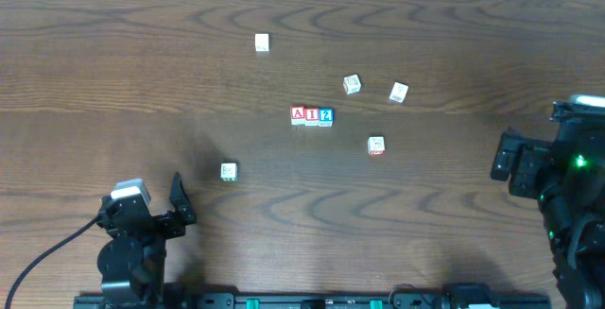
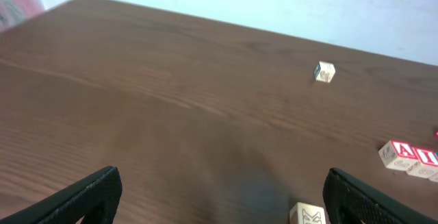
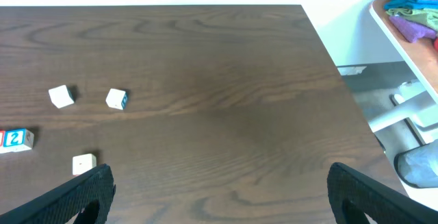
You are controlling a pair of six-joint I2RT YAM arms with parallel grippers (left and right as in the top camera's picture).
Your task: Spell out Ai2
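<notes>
Three letter blocks stand touching in a row at the table's middle: a red A [image 1: 299,114], a red I [image 1: 312,114] and a blue 2 [image 1: 325,115]. The row's A also shows at the right edge of the left wrist view [image 2: 397,153], and the 2 at the left edge of the right wrist view [image 3: 18,139]. My left gripper [image 1: 161,210] is open and empty at the front left, far from the row. My right gripper [image 1: 515,163] is open and empty at the right edge.
Loose blocks lie scattered: one at the back a little left [image 1: 262,42] of the row, two right of the row at the back [image 1: 352,84] [image 1: 399,92], one in front of them [image 1: 375,145], and one near my left gripper [image 1: 228,171]. The table's right edge [image 3: 342,80] borders a shelf with cloths.
</notes>
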